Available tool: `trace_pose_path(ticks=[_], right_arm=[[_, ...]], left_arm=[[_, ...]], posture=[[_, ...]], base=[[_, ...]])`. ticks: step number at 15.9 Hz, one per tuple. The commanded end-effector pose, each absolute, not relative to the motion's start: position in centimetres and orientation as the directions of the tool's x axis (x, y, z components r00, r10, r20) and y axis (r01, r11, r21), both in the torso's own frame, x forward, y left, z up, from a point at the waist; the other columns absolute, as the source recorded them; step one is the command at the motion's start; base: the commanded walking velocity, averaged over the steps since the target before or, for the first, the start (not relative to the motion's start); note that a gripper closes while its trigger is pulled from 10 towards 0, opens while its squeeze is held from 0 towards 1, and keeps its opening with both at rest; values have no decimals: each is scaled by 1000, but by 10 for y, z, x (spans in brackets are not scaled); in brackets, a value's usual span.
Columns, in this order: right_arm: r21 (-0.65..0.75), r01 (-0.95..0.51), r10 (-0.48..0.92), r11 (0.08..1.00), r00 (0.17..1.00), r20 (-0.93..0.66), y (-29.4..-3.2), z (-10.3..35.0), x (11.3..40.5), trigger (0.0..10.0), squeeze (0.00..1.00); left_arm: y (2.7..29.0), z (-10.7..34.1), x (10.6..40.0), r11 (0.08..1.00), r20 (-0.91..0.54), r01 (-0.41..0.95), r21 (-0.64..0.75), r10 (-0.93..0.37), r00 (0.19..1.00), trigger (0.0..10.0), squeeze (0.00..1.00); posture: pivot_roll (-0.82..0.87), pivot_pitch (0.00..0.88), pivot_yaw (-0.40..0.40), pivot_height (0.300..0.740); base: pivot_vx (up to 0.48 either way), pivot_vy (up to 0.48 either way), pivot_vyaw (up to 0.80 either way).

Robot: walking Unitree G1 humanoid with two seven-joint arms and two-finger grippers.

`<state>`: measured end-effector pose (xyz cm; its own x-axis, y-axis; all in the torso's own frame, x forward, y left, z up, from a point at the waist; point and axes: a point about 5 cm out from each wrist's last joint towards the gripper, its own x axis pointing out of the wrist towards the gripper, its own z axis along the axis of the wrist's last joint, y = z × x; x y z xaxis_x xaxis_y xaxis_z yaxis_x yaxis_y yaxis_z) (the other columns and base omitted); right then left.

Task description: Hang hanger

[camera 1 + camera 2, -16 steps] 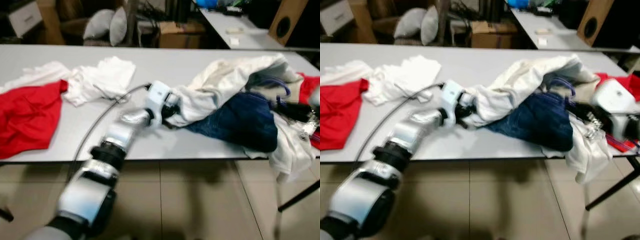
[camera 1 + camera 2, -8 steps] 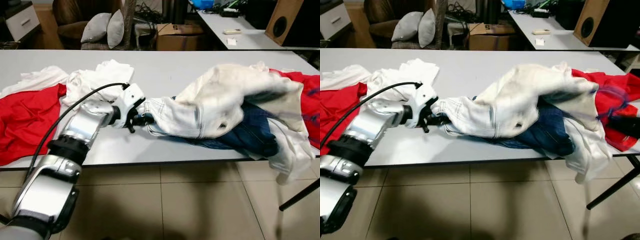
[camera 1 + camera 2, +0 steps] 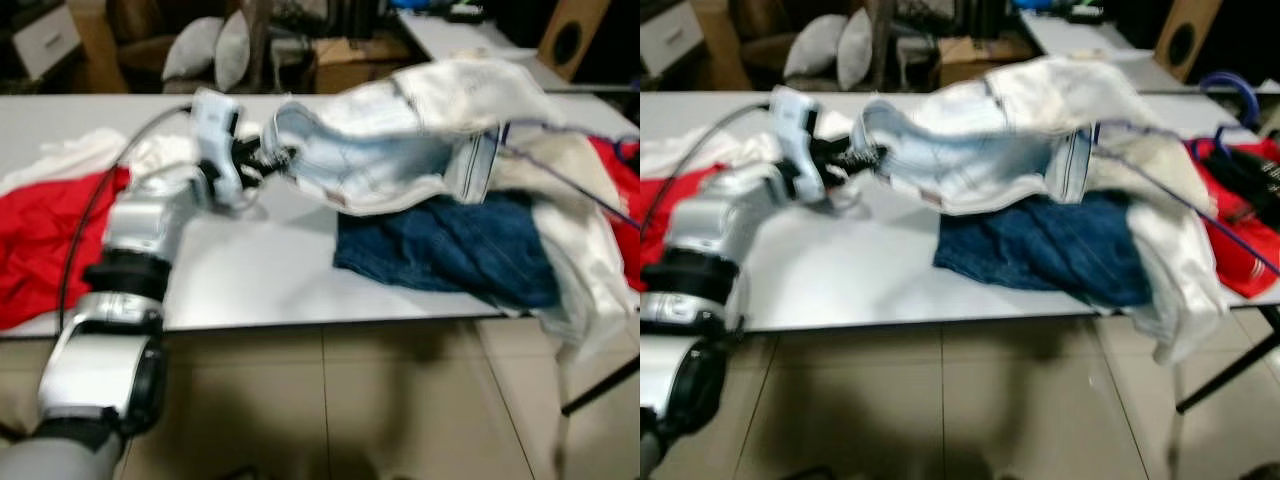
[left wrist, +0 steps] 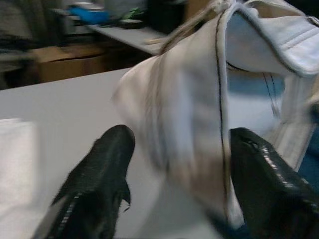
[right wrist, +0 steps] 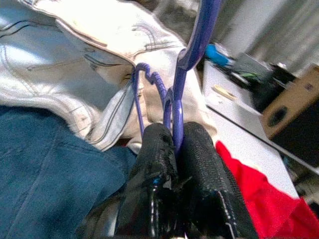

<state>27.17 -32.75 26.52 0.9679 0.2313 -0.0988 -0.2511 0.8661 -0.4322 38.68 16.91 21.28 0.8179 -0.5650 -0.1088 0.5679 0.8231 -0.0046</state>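
Head views blurred. White jacket (image 3: 400,120) hides part of jeans (image 3: 450,250). Red shirt (image 3: 45,235), left of jacket, cut off by frame edge.

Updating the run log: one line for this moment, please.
left gripper: open at white jacket, lifted | right gripper: shut on blue hanger

Head stereo pair looks down across the table (image 3: 270,280); wrist cameras sit close along their fingers.
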Motion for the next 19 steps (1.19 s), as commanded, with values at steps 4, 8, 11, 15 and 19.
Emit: trace_pose_path(ticks=[4, 8, 11, 15, 19], right_arm=[[-449, -296, 266, 843, 955, -129, -314, 254, 276, 10000, 0], [-475, -523, 436, 708, 853, -288, -317, 266, 234, 10000, 0], [-487, -545, 380, 682, 834, -401, -345, 292, 189, 10000, 0], [-475, -417, 404, 775, 905, -135, -334, 315, 184, 10000, 0], [-261, -240, 251, 935, 968, 10, -275, 249, 227, 10000, 0]], left_arm=[[162, 170, 362, 739, -296, 674, 29, -637, 712, 10000, 1000], [161, 177, 345, 706, -176, 707, -30, -700, 692, 10000, 1000], [173, 188, 342, 810, -53, 582, -71, -586, 809, 10000, 1000], [166, 191, 341, 894, 20, 448, -28, -447, 894, 10000, 1000], [147, 186, 329, 919, 42, 360, 163, -371, 928, 10000, 0]], posture=[[-140, 0, 12, 740], [-148, 0, 22, 740], [-166, 0, 39, 740], [-200, 0, 76, 740], [-186, 0, 87, 740]], base=[[0, 0, 0], [0, 0, 0], [0, 0, 0], [0, 0, 0], [0, 0, 0]])
